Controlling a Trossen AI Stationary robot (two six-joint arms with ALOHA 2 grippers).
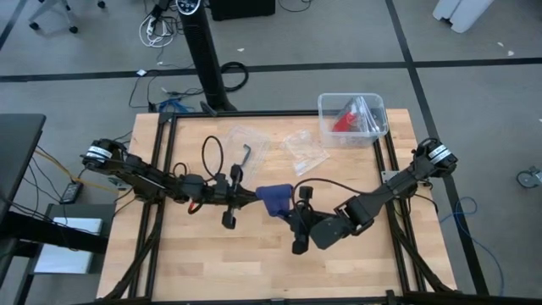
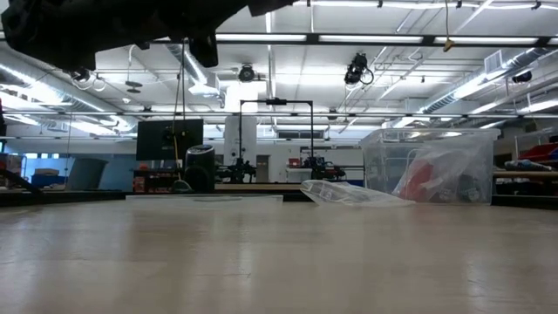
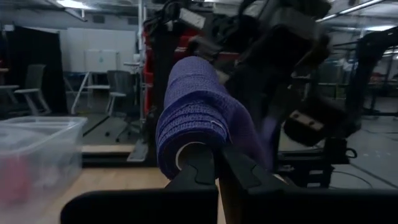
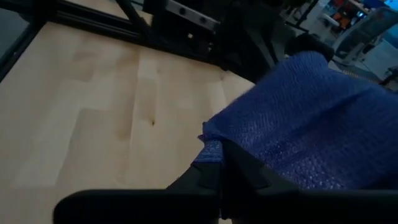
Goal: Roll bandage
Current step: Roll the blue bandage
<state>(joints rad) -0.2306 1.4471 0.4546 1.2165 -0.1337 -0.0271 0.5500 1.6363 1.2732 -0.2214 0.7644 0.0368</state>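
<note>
bandage [image 1: 274, 198]: mid-table, off the wood, held between both grippers (partly rolled; roll end shows in left wrist view [image 3: 198, 124])
L gripper [image 1: 251, 196]: fingers pressed together on bandage's roll end
R gripper [image 1: 294, 212]: pinching bandage's loose end [image 4: 311, 124]
bags [image 1: 279, 146]: flat on table, farther back
bin [image 1: 352, 117]: far R corner, red item inside

The high view looks straight down; the low view skims the surface [image 2: 279, 262]; both wrist views crowd the bandage [image 3: 199, 118].
</note>
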